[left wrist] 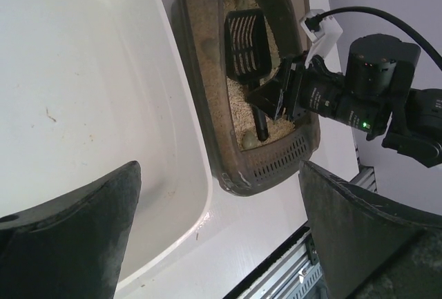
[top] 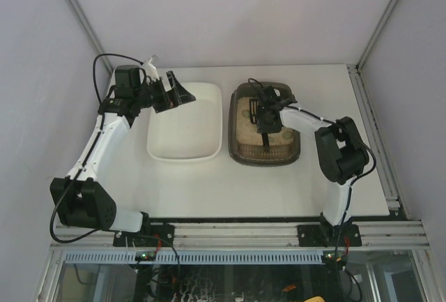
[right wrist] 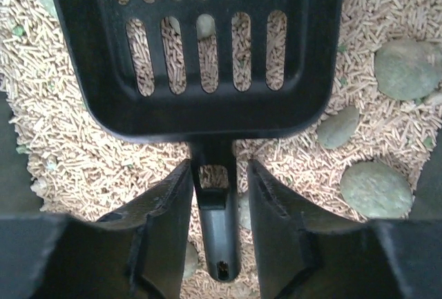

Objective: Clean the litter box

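From above: litter box point(top: 240, 150) toward the bench's point(top: 279, 190) far edge, just right of a white tray point(top: 185, 152); right claw point(top: 267, 122) lowered inside it, left claw point(top: 171, 94) over the tray's far left corner.

Left wrist: spread wide, holding nothing.

Right wrist: fingers point(right wrist: 166, 223) narrowed around the black scoop point(right wrist: 207, 116) handle, a sliver of gap on one side.

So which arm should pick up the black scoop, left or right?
Right. The right gripper straddles the scoop handle in the litter box, one finger on each side. The left gripper hangs open over the white tray, away from the scoop.
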